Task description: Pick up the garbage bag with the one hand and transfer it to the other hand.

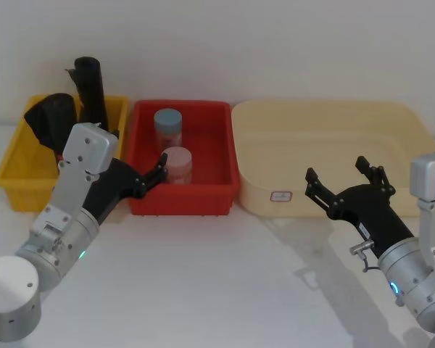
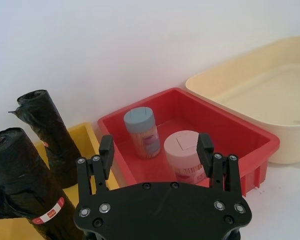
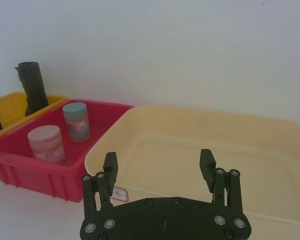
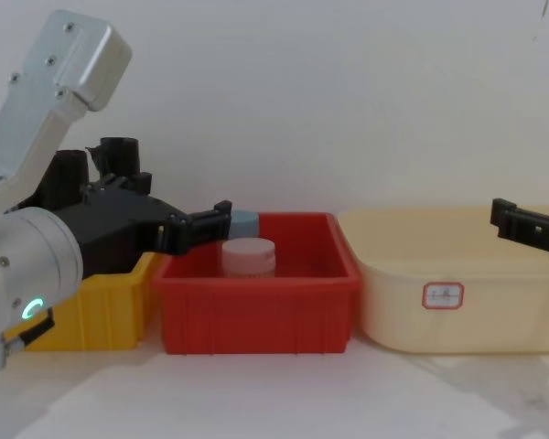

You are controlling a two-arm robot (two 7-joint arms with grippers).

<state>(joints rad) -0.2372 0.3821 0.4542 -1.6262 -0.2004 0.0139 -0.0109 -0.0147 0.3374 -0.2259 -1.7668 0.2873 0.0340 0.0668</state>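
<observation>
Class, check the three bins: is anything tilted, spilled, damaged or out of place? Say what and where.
Nothing spilled or broken. The thick black garbage bag roll with the red-and-white label leans askew in the yellow plastic bin, beside the taller slimmer black roll, whose top looks crumpled.

Our left gripper (image 1: 151, 176) and right gripper (image 1: 336, 169) both reach forward, raised, fingers spread apart, holding nothing.

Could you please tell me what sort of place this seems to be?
Probably a robot test bench in a lab: a white table against a plain wall, a yellow bin, red bin and cream tub lined up, and the left gripper and right gripper poised open near them.
</observation>
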